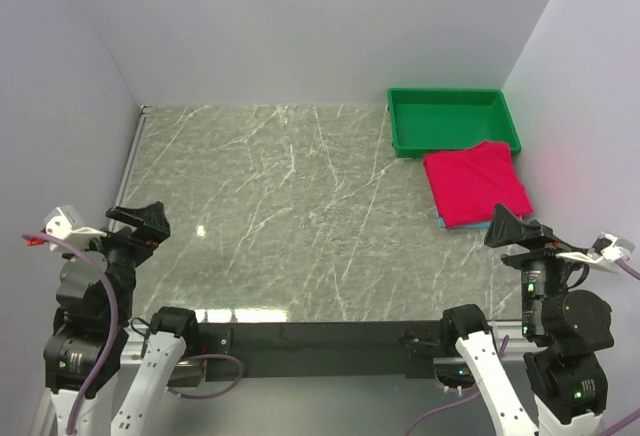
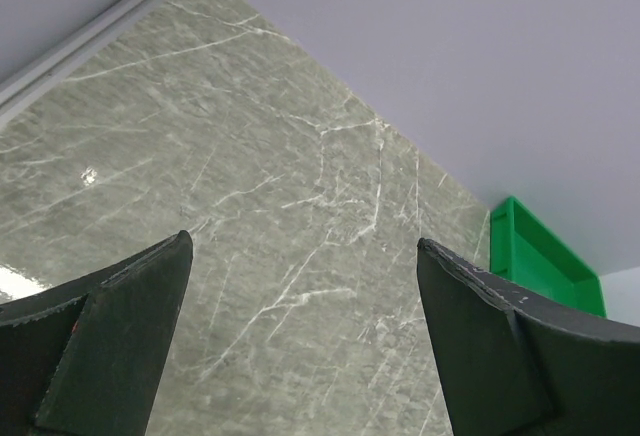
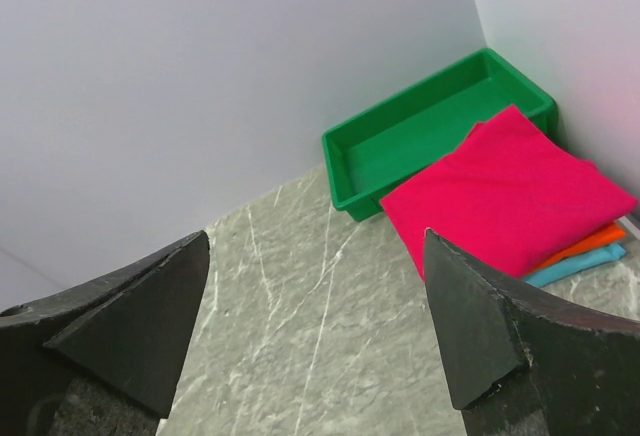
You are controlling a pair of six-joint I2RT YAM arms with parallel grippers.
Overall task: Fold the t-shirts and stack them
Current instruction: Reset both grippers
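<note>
Three folded t-shirts lie in one stack at the right side of the table, just in front of the green tray. The crimson-pink shirt (image 1: 475,184) is on top and also shows in the right wrist view (image 3: 505,201). Under it an edge of the orange shirt (image 3: 592,243) shows, and under that an edge of the teal shirt (image 3: 575,267), seen too in the top view (image 1: 466,226). My left gripper (image 1: 140,222) is open and empty at the near left. My right gripper (image 1: 512,228) is open and empty, just in front of the stack.
An empty green plastic tray (image 1: 453,119) stands at the back right against the wall; the pink shirt's far edge rests on its front rim (image 3: 365,201). Grey walls close in the marble table (image 1: 280,216) on three sides. A metal rail (image 2: 90,31) runs along its left edge.
</note>
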